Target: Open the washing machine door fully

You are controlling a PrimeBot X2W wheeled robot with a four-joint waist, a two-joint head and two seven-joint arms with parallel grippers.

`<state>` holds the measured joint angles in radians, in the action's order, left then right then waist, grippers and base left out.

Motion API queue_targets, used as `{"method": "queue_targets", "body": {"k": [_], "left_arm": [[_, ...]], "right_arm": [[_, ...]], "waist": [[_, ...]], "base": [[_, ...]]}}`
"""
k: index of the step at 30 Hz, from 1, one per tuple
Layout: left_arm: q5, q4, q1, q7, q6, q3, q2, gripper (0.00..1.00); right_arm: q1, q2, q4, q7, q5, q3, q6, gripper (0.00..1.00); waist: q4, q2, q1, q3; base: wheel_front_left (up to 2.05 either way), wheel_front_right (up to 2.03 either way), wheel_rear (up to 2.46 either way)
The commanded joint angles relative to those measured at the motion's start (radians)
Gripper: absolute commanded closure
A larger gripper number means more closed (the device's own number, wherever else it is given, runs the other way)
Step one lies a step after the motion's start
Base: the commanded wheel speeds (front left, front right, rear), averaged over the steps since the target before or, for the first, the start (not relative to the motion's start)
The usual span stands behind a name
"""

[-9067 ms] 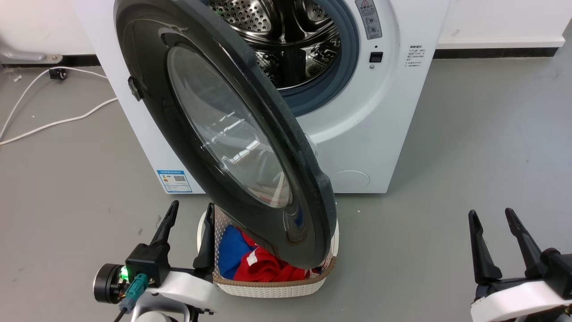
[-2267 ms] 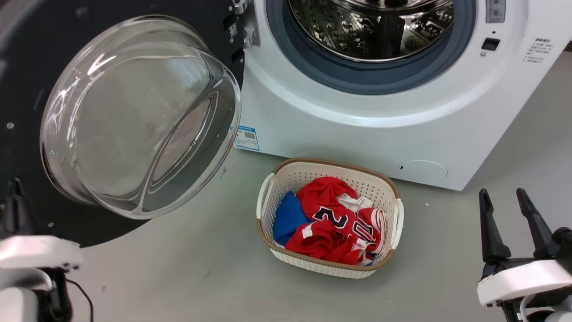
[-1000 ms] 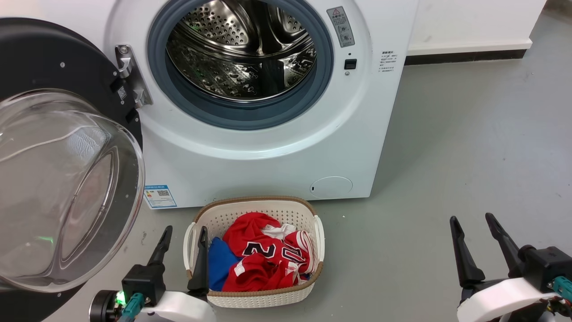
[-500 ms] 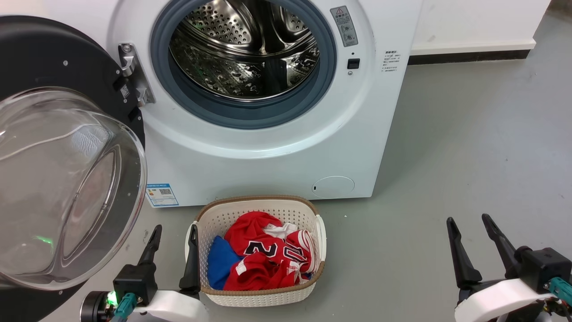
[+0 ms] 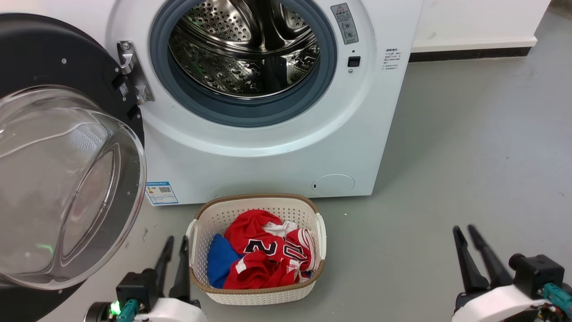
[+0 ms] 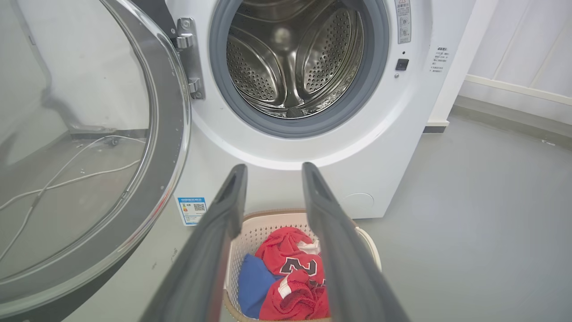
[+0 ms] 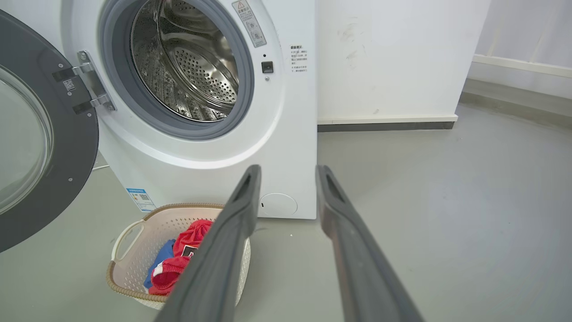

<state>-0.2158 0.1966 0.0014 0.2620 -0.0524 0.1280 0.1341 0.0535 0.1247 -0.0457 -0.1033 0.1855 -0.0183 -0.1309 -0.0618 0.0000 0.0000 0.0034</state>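
The washing machine door [image 5: 49, 58], a glossy black disc with a bulging clear glass bowl [image 5: 62, 188], is swung far out to the left of the white machine [image 5: 268, 156] on its steel hinge [image 5: 132, 71]. The steel drum [image 5: 246, 49] lies bare behind its grey ring. The door also stands at the left in the left wrist view [image 6: 167, 134] and the right wrist view [image 7: 67, 147]. My left gripper [image 5: 177, 241] is low near the door's lower edge, open and holding nothing. My right gripper [image 5: 464, 229] is at the lower right, far from the door, open and holding nothing.
A white woven basket [image 5: 257, 295] with red and blue clothes [image 5: 263, 259] sits on the grey floor in front of the machine, just right of my left gripper. White cables [image 6: 67, 179] show through the door glass. Bare floor [image 5: 469, 147] stretches to the right.
The door swung from half-open over the basket to far out at the left. In the last half second both grippers sank lower and their fingers drew closer together.
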Motion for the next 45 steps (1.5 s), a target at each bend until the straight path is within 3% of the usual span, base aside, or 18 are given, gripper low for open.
{"method": "queue_targets", "body": {"k": [1,18,45], "left_arm": [[-0.013,0.007,0.000,-0.006,0.002,-0.004,-0.002,1.00],[-0.322,0.015,-0.027,-0.089,0.043,-0.059,-0.020,1.00],[-0.691,0.025,-0.059,-0.188,0.091,-0.122,-0.041,1.00]], "right_arm": [[0.003,-0.002,-0.006,0.001,0.013,0.000,0.000,1.00],[-0.037,-0.013,-0.048,0.045,0.335,0.024,0.000,1.00],[-0.083,-0.031,-0.099,0.100,0.714,0.057,0.000,1.00]], "waist": [[0.000,0.0000,0.0000,0.000],[0.009,0.0000,0.0000,0.000],[0.022,0.0000,0.0000,0.000]], "base": [[0.00,0.00,0.00],[0.00,0.00,0.00],[0.00,0.00,0.00]]}}
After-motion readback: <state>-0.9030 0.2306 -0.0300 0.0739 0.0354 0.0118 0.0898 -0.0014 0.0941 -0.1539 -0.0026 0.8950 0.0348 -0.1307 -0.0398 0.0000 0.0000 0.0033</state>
